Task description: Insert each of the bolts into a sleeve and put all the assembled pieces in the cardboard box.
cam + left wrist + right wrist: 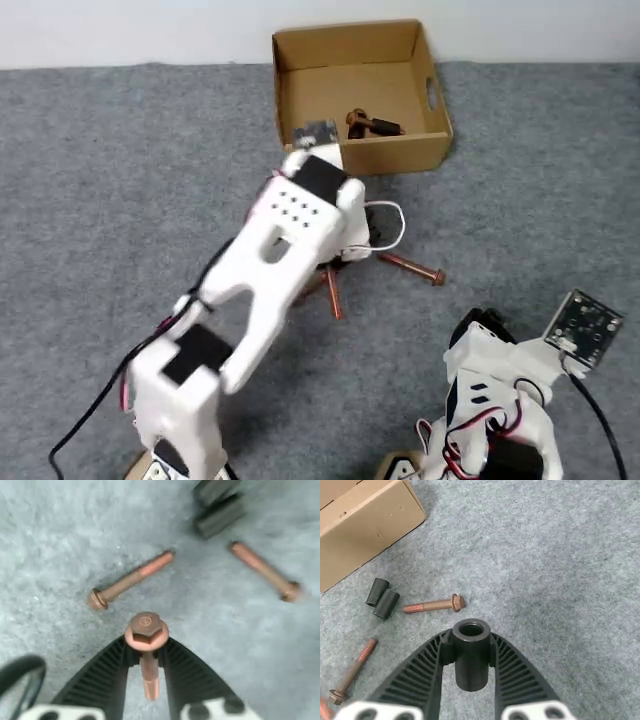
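Note:
In the left wrist view my left gripper point(146, 647) is shut on a copper bolt point(146, 630), head facing the camera, above the grey carpet. Two more bolts point(131, 580) point(265, 571) lie on the carpet beyond it, with two black sleeves point(217, 507) side by side farther off. My right gripper point(470, 647) is shut on a black sleeve point(471, 667), its open bore facing the camera. The cardboard box point(290, 95) stands at the back with two dark assembled pieces point(372, 125) inside. From above, the left arm point(280, 250) covers its gripper.
The right arm point(500, 400) sits at the front right. In the right wrist view a bolt point(434, 605), two sleeves point(382, 597) and another bolt point(352, 672) lie between it and the box wall point(360, 525). Open carpet stretches left and right of the box.

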### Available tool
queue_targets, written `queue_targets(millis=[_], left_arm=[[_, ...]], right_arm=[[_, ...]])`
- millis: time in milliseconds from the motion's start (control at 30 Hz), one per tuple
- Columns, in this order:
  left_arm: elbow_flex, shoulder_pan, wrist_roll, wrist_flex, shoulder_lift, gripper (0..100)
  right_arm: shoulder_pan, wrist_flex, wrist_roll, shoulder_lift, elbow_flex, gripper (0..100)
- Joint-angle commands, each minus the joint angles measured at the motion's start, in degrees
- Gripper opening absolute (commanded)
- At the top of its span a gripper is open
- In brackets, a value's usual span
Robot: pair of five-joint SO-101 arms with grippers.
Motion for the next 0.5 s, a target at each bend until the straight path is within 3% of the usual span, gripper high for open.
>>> queue_targets(millis=[0, 200, 467], left_arm=[[3.74, 0.35, -4.31, 1.67, -12.22, 0], [19.65, 0.26, -7.03, -1.05, -28.57, 0], [42.33, -0.26, -12.92, -19.34, -49.76, 0]], right_arm=[[0.04, -0.31, 0.97, -0.40, -1.67, 0.8], [-1.54, 0.13, 3.43, -0.48, -2.55, 0.8], [-13.76, 0.22, 3.25, -0.48, -3.16, 0.8]])
